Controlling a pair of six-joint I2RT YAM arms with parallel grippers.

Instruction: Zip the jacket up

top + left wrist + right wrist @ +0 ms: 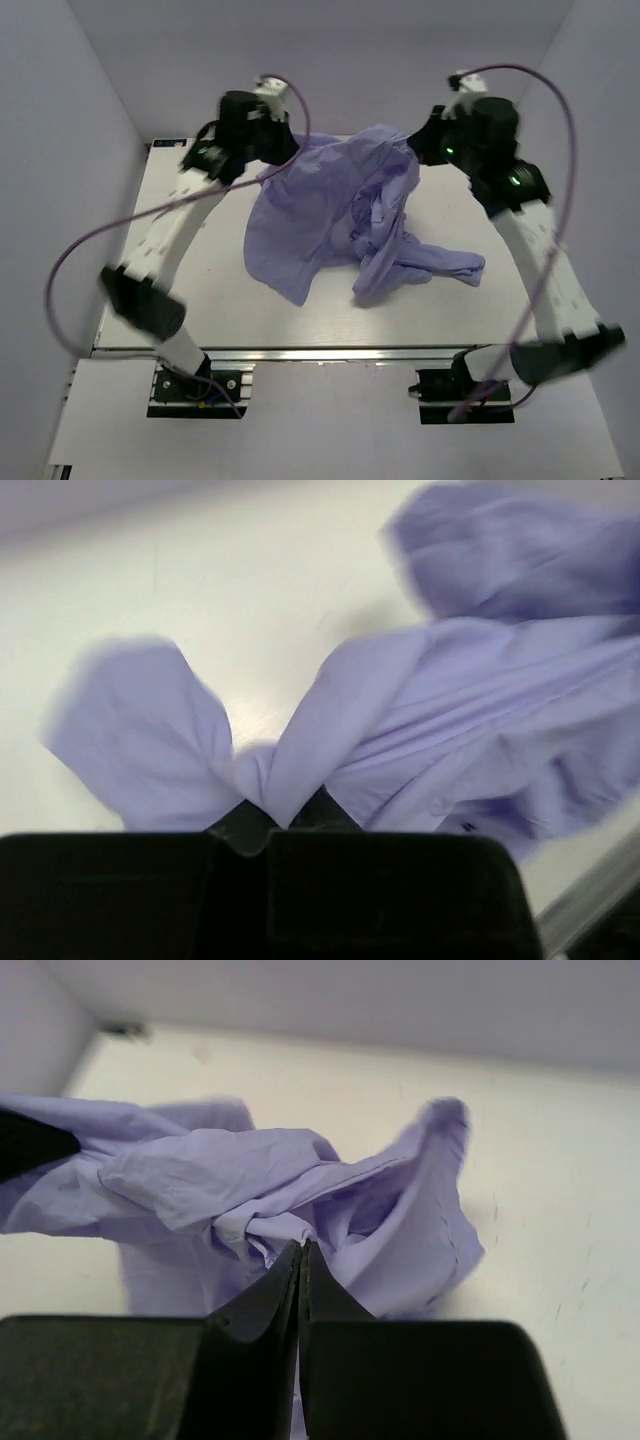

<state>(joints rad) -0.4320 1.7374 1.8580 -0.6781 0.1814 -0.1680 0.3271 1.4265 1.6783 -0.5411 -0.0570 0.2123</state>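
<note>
Lavender cloth is pinched at both ends: the jacket hangs in the air over the worktop. Both arms reach forward from the near edge, wrists turned inward toward each other. The left tool is clenched on a fold at the jacket's far left edge, and the right tool on a bunched fold at its far right. The held edge runs left to right, with a sleeve trailing toward the near right.

White table, pale grey walls
</note>
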